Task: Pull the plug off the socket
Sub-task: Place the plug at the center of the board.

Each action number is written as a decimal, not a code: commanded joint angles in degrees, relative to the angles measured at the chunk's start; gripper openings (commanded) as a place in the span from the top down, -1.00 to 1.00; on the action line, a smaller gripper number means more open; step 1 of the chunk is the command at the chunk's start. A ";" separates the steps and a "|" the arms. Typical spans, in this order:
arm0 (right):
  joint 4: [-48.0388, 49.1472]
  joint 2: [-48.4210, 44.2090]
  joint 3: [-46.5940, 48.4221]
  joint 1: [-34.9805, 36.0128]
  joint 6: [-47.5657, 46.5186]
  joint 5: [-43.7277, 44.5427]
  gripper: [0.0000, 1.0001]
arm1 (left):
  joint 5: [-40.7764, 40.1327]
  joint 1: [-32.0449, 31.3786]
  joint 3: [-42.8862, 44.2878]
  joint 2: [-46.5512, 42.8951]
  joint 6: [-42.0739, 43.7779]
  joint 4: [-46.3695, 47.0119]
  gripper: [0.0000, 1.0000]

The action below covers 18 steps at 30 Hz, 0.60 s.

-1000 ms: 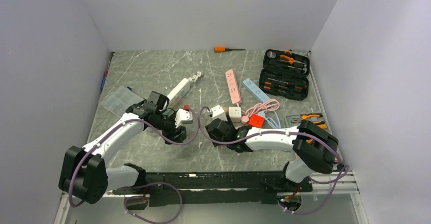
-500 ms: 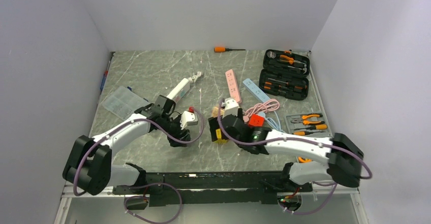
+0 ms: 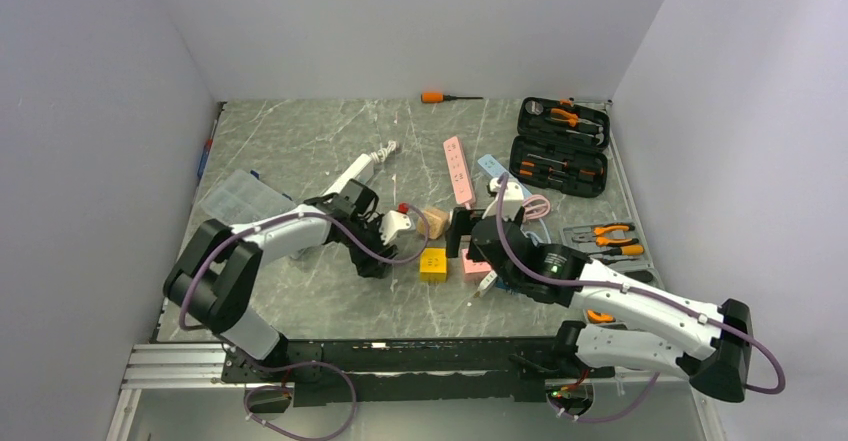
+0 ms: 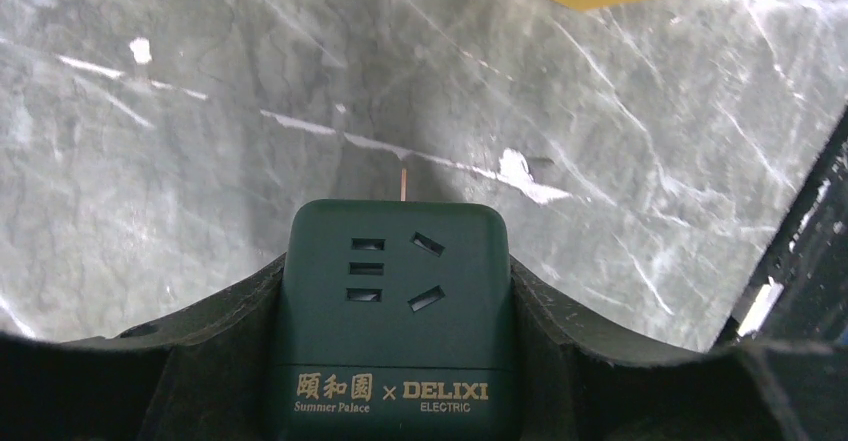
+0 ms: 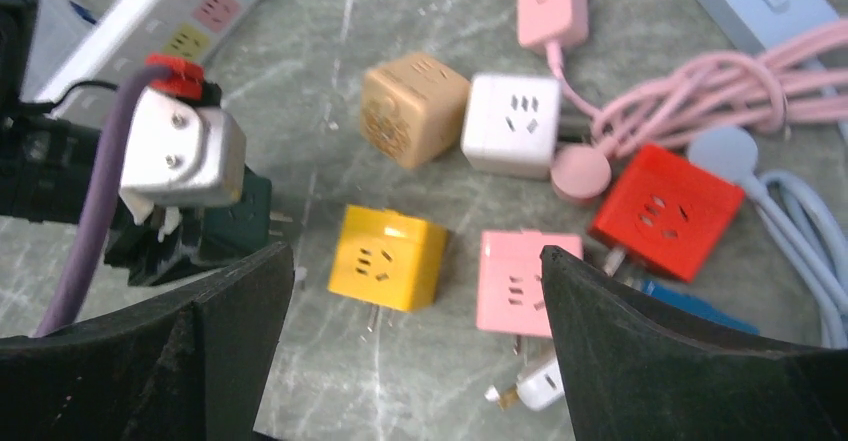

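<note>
Left end effector [image 4: 395, 273] grips a green socket [image 4: 395, 311]; right end effector [image 5: 414, 253] gapes wide above a yellow cube [image 5: 388, 261]. Far right, an open case [image 3: 515, 157] holds orange-handled tools [image 3: 562, 116].

2 white arms [image 3: 265, 236] with black joints, purple cables [image 5: 95, 216], black tool fingers [image 5: 650, 351].

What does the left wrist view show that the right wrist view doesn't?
Only the left wrist view shows the face of the green cube socket close up, with its slots and brand label, clamped in the left tool. Only the right wrist view shows the tan cube, white cube, red cube, pink cube and pink cable. Both views show the green cube socket, the yellow cube and the marble table.
</note>
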 commanded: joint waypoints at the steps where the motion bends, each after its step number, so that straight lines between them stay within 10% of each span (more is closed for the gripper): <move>1: -8.22 -4.81 -3.87 -0.09 8.52 1.16 -0.88 | -3.62 -2.69 5.12 3.49 -2.80 1.06 0.68; 7: -10.43 -9.75 -8.25 -0.11 13.23 -0.03 -0.89 | -0.31 -4.58 6.77 4.16 -4.08 1.27 0.41; 15: -11.85 -7.00 -6.00 -0.13 11.77 0.12 -0.96 | 4.44 -5.12 7.98 2.49 -2.80 -2.71 -0.97; 18: -11.96 -5.54 -4.74 -0.04 10.56 0.41 -0.98 | 6.39 -5.04 10.40 -0.53 -1.97 -6.28 -0.99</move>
